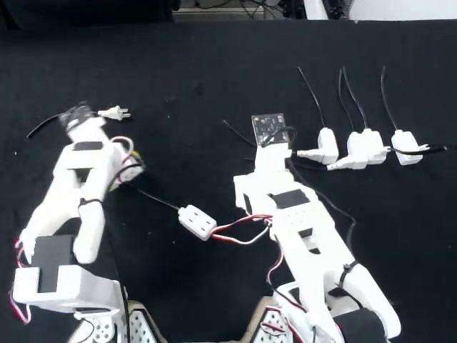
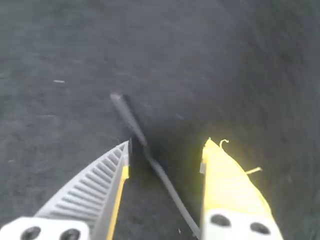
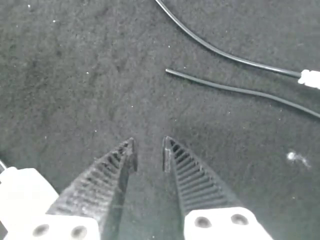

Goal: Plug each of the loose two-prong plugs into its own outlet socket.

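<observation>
A loose white two-prong plug (image 1: 114,112) lies at the far left, its black cord (image 1: 44,126) trailing off to the left. My left gripper (image 1: 77,116) sits over another black cord, on the near side of the plug. It is open, and the thin cord (image 2: 150,155) runs untouched between its fingers. A white outlet socket (image 1: 198,221) lies mid-table between the arms. Three more white sockets (image 1: 328,145) (image 1: 365,146) (image 1: 405,148) stand in a row at the right, each with a white plug against it. My right gripper (image 3: 149,150), left of that row, is slightly open with nothing between its fingers.
Thin black cords (image 1: 311,93) run back from the row of sockets. Two cords (image 3: 230,55) cross the cloth ahead of the right gripper. Red and white servo wires (image 1: 243,232) loop near the middle socket. Black cloth covers the table.
</observation>
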Available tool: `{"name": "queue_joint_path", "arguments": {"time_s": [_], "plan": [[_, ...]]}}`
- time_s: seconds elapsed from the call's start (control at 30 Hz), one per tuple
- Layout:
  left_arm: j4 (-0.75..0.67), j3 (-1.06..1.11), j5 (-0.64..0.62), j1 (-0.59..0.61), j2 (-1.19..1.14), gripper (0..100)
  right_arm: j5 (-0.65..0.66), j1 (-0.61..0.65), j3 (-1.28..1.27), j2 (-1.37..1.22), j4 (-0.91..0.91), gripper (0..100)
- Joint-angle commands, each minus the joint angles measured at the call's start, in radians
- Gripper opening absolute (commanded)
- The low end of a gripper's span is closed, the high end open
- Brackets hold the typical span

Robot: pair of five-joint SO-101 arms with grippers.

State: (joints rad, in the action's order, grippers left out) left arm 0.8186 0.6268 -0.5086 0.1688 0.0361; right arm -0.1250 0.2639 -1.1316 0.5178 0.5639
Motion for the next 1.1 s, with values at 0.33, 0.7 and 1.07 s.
{"name": "queue_joint_path", "arguments": {"time_s": [0.33,0.7,1.07], "plan": [[0.365,-0.013,0.109,0.242,0.006,23,-0.008,-0.014,0.038,0.047,-0.025,8.6],[0.655,-0.226,0.308,0.389,0.006,23,-0.009,-0.014,0.038,0.045,-0.025,8.7],[0.354,-0.549,0.33,0.346,-0.089,23,-0.009,-0.014,0.038,0.044,-0.025,8.7]]}}
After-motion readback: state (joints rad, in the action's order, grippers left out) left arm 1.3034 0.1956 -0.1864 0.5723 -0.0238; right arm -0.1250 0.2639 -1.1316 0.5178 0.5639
